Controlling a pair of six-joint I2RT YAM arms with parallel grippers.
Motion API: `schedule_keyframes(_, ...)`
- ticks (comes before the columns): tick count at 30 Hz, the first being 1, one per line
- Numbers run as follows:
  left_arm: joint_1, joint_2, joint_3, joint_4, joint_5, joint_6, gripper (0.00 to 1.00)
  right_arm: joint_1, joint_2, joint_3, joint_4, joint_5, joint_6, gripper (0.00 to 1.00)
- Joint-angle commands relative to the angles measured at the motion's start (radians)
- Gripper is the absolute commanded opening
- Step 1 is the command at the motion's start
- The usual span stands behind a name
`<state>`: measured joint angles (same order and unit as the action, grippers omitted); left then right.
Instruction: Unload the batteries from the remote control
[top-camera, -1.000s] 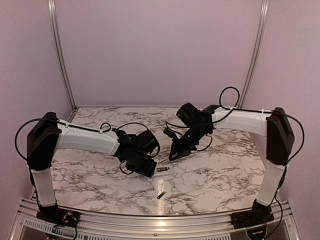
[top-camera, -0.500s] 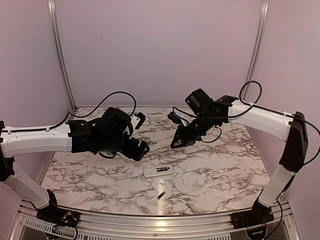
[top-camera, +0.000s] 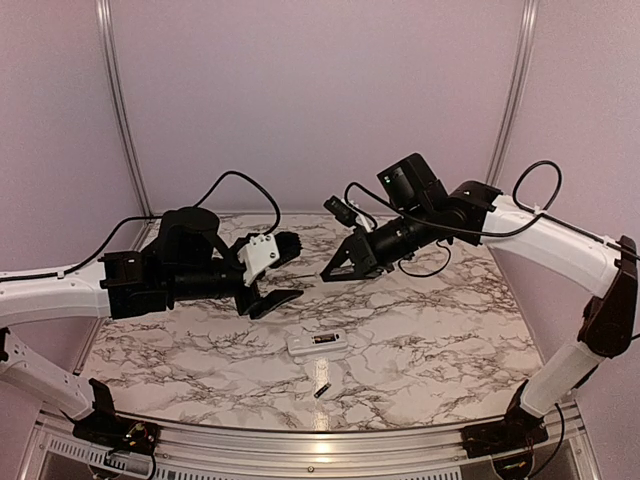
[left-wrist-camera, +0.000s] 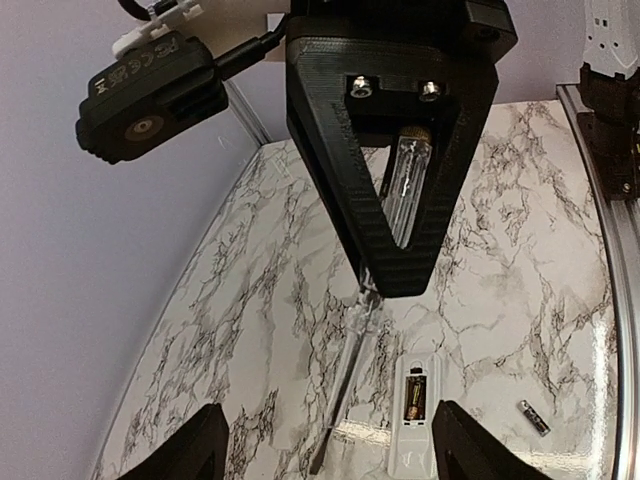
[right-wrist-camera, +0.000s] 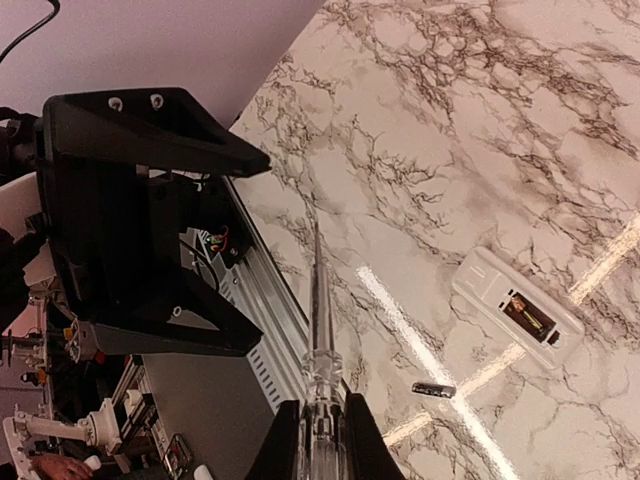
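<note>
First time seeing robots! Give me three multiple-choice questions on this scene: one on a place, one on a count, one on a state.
1. Where is the loose battery? A) on the table, near the remote control B) on top of the remote C) off the table
2. How many batteries lie outside the remote? A) none B) one C) three
3. The right end effector is A) open, empty B) shut on a thin clear tool C) shut on the remote
Answers: A, it rests on the marble; B, one lies loose; B, it clamps the tool.
</note>
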<state>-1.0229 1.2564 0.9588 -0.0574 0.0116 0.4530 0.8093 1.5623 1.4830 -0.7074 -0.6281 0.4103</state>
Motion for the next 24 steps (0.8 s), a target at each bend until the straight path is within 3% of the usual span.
schedule_keyframes(1,-0.016,0.067,0.076,0.002,0.076,0.136,0.70,0.039,-0.015,0.068,0.020,-0.042,0.032,0.00)
schedule_keyframes(7,-0.038,0.120,0.122,-0.006,0.082,0.150,0.45,0.047,-0.028,0.095,0.026,-0.054,0.044,0.00)
schedule_keyframes(12,-0.061,0.138,0.148,-0.006,0.065,0.143,0.04,0.047,-0.048,0.083,0.029,-0.026,0.066,0.00)
schedule_keyframes(13,-0.067,0.139,0.149,-0.006,0.060,0.141,0.00,0.048,-0.052,0.079,0.031,-0.020,0.068,0.00)
schedule_keyframes(18,-0.090,0.140,0.143,0.005,0.032,0.124,0.00,0.048,-0.071,0.057,0.063,0.014,0.108,0.02)
schedule_keyframes(24,-0.104,0.133,0.136,0.016,0.013,0.113,0.00,0.048,-0.126,-0.025,0.195,0.006,0.205,0.28)
